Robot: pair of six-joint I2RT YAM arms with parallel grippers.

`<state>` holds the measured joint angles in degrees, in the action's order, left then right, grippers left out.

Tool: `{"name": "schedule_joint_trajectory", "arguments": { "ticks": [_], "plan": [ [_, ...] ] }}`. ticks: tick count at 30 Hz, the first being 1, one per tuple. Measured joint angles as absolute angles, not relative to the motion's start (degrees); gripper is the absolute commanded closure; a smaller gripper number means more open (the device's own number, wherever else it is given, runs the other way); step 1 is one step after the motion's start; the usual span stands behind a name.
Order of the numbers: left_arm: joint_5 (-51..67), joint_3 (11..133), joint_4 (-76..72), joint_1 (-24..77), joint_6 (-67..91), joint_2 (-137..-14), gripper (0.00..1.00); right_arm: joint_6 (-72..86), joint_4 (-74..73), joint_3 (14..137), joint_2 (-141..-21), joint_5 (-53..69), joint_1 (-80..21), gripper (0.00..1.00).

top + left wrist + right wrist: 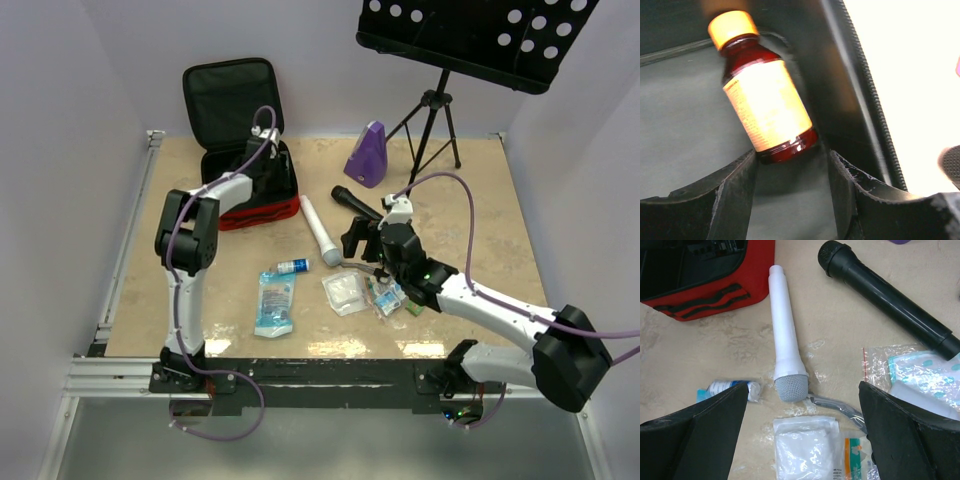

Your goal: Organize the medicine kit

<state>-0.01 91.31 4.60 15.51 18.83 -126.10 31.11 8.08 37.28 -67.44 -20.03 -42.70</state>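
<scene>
Nearest first. Along the near edge of the worktop (470,200), about the middle, loose supplies lie scattered: a blue pouch (274,303), a white gauze packet (805,445), and a clear zip bag (920,370) with pale blue contents. The right claw (804,390) hangs over them with its fingers wide apart, holding nothing.

Mid-worktop: a small blue-and-white tube (732,388), a white microphone (784,330) and a black microphone (885,300), neither belonging to the job.

Far left corner: the medicine kit (265,211), unzipped, its base flat and its lid propped against the back wall. The left claw (792,157) is down inside the base, fingers apart and clamped on nothing. A brown bottle (765,105) with an orange cap lies on the black lining just past the fingertips, tilted, close to the side wall.

Handling, as a judgement: the kit looks soft-sided and light, so its walls will likely give under a pinch and the whole case may skate on the smooth stone-look surface. The best hold is probably the stiffer zip rim or the red side wall, not the lining. The lid may flop if nudged. Packets look crinkly and slick; take them by an edge.

Far edge: purple metronome (368,155), and a music stand (470,35) beyond it.
</scene>
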Motion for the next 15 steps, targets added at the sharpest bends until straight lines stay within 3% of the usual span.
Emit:
{"name": "schedule_joint_trajectory", "arguments": {
  "ticks": [10, 15],
  "plan": [
    [-4.5, 85.3, 5.7, 14.4, 19.1, -117.2, 0.12, 31.1, 7.1, 37.4, -65.0, -20.7, -42.7, 0.02],
    [-7.4, 79.8, 5.5, 14.0, 20.8, -103.0, 0.09, 31.6, 6.0, 37.4, -63.2, -23.2, -42.7, 0.02]
  ]
}}
